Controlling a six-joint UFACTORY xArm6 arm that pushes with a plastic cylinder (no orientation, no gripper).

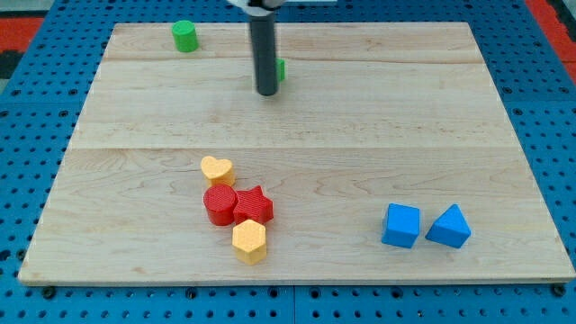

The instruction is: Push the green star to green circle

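Observation:
The green circle [184,36] is a small green cylinder at the board's top left. The green star [281,69] is mostly hidden behind my dark rod; only a green sliver shows at the rod's right side, near the top middle of the board. My tip [267,93] rests on the board just in front of and touching or almost touching the green star, to the right of the green circle.
A yellow heart [217,169], red cylinder [220,205], red star [255,205] and yellow hexagon [249,241] cluster at lower middle. A blue cube [400,225] and a blue triangular block [448,227] sit at lower right. The wooden board [405,117] lies on a blue pegboard.

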